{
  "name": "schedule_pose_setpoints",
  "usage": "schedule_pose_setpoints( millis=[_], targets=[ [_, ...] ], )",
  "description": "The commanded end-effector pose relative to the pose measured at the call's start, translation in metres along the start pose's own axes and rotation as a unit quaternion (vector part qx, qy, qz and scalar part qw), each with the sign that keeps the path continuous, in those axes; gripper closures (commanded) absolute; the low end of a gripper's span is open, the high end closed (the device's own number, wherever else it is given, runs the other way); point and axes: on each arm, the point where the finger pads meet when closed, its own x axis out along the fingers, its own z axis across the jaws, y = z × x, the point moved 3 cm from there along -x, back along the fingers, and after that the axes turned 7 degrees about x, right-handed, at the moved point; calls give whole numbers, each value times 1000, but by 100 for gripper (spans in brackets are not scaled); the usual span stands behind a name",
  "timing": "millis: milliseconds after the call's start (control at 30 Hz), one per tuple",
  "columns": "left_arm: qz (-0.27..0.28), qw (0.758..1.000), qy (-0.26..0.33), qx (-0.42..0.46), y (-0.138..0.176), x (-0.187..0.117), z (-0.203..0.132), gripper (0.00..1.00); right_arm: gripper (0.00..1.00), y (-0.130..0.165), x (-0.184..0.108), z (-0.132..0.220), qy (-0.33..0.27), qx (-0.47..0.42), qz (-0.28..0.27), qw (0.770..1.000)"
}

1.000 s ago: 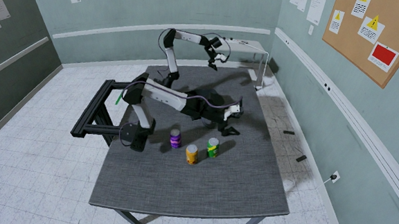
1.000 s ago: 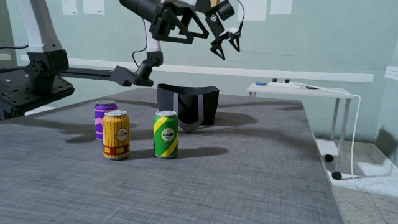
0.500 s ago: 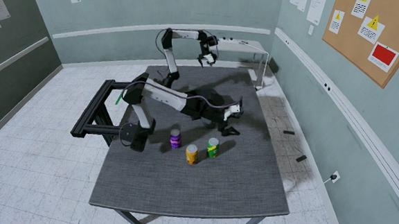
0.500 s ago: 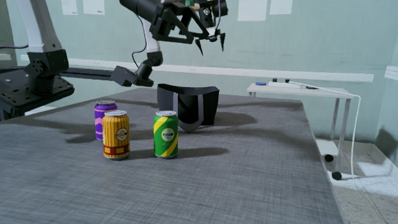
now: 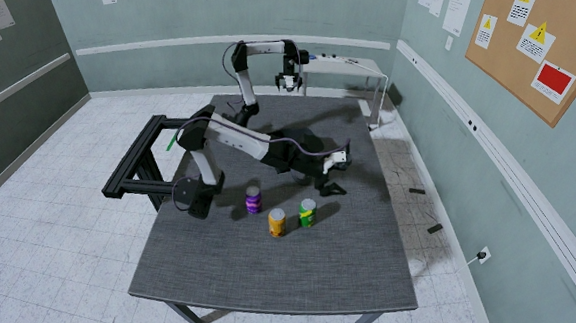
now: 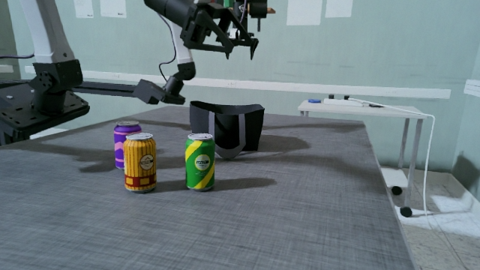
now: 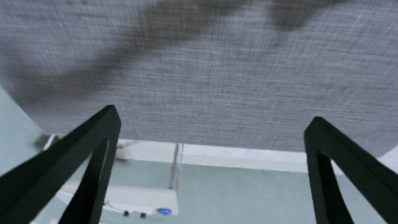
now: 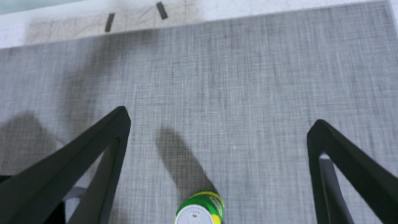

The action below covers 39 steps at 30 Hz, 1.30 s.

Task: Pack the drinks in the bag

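Top: green can (image 5: pixel 307 213) (image 6: pixel 200 163) (image 8: pixel 196 214), before the canvas bag (image 5: pixel 307 133) (image 6: pixel 253 129) (image 8: pixel 59 214), likely slick; grip mid-body.

Exterior: bag upright, its walls probably soft.

Left wrist: left gripper (image 5: pixel 289 87) (image 6: pixel 239 57) (image 7: pixel 215 118) wide, empty.

Right wrist: right gripper (image 5: pixel 334 191) (image 6: pixel 240 48) (image 8: pixel 221 118) likewise.

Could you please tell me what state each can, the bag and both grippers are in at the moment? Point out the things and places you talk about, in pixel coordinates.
Purple can (image 5: pixel 253 202) (image 6: pixel 119 146): upright, outside the bag
Orange can (image 5: pixel 277 223) (image 6: pixel 140 165): upright, outside the bag
Green can (image 5: pixel 307 214) (image 6: pixel 200 165) (image 8: pixel 196 214): upright, outside the bag
Canvas bag (image 6: pixel 253 127): standing, walls up
Left gripper (image 7: pixel 213 118): open, holding nothing
Right gripper (image 8: pixel 218 119): open, holding nothing
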Motion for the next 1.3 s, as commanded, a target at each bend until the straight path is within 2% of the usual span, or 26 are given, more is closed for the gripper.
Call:
schedule_pose_setpoints(
  millis=[0,167,300,333,500,867,900,1267],
  targets=[
    [-3,1000,-10,5,-3,-12,-4,0,0,-22,-3,2,-2,-4,-37,999],
    [-23,999,17,18,-11,4,-11,0,0,-22,-3,2,-2,-4,-37,999],
    [-12,1000,-3,16,-6,-3,-4,0,0,-22,-3,2,-2,-4,-37,999],
    [-6,1000,-2,10,-4,-2,-2,0,16,-17,-2,2,-4,-1,-31,1000],
    [-5,1000,2,6,-4,2,-3,0,16,-18,-1,5,-11,4,-30,999],
    [-2,1000,-1,5,-3,2,0,0,16,1,1,1,-6,4,11,1000],
    [-2,1000,-1,5,-3,2,0,0,16,10,-11,-4,0,-9,21,1000],
    [-2,1000,-1,5,-3,2,0,0,16,106,-57,-36,-7,-93,134,987]
  ],
)
